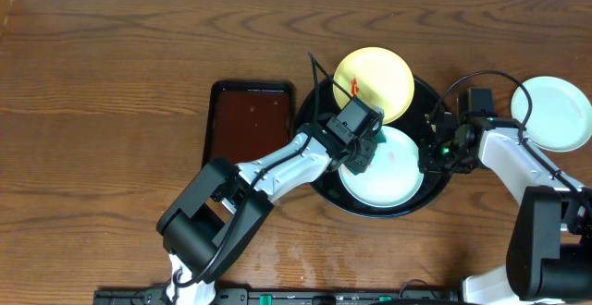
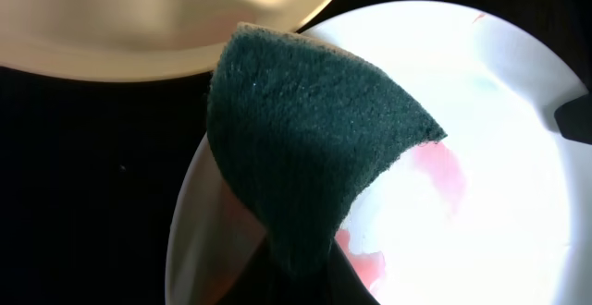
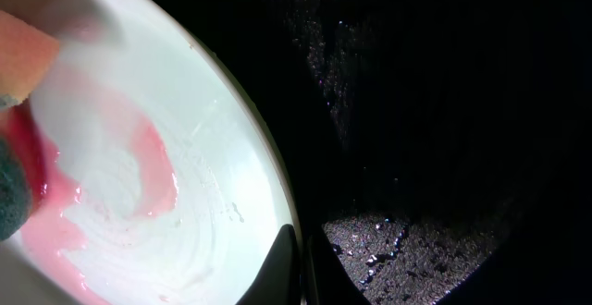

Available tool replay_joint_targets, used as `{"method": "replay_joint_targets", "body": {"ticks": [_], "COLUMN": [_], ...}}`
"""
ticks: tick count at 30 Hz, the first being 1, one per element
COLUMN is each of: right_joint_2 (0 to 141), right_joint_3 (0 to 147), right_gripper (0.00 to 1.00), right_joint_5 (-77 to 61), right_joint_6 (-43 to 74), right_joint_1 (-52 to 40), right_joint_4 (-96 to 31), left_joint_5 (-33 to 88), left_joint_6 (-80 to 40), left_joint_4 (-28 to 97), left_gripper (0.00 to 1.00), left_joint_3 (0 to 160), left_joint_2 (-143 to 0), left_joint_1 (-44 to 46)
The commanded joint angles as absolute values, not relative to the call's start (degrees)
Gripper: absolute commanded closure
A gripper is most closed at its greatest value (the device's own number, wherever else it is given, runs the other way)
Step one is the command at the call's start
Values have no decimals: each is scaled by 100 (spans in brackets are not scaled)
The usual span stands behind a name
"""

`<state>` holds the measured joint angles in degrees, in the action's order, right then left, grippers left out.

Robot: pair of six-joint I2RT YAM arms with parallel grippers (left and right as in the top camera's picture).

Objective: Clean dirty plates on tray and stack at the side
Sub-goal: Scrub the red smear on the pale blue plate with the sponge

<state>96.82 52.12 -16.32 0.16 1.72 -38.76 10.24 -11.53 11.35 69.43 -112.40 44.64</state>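
One plate (image 1: 393, 171) beneath left end effector (image 1: 363, 153).

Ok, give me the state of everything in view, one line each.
yellow plate, on black tray, red smear unwiped.
smeared white plate, on tray, pink smear partly wiped.
right-hand white plate, off tray, looks clean.
sponge, pressed on smeared white plate.
left gripper, shut on sponge.
right gripper, shut at smeared white plate's rim.

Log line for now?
left tool: sponge on white plate, smear visible | right tool: pinching its rim | yellow plate: smeared, in tray
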Motion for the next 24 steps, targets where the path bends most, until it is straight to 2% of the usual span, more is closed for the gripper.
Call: {"method": "replay_joint_targets", "body": {"ticks": [1, 5, 12, 17, 21, 24], "right_joint_2": [9666, 9666, 9666, 9666, 9666, 9666], "right_joint_3": [5308, 5308, 5308, 5308, 5308, 5306], "right_gripper": [99, 99, 99, 98, 94, 85], "right_joint_5": [-1634, -1634, -1634, -1634, -1634, -1634], "right_joint_6": [-54, -54, -54, -54, -54, -54], "right_joint_1": [183, 183, 183, 183, 183, 183], "right_joint_4": [-3883, -3883, -3883, -3883, -3894, -3968], "left_joint_5": [985, 1096, 2462, 2486, 2320, 1389], "left_joint_6": [-1153, -1557, -2086, -2180, -2180, -2182], "left_joint_4": [1103, 926, 252, 252, 797, 2099], "left_gripper": [92, 93, 93, 93, 93, 92], "left_joint_3": [6779, 6779, 6875, 7004, 7004, 7004], "left_joint_2": [-11157, -11157, -11061, -10388, -9719, -9133], "left_joint_1": [4488, 4499, 4466, 4226, 3909, 3516]}}
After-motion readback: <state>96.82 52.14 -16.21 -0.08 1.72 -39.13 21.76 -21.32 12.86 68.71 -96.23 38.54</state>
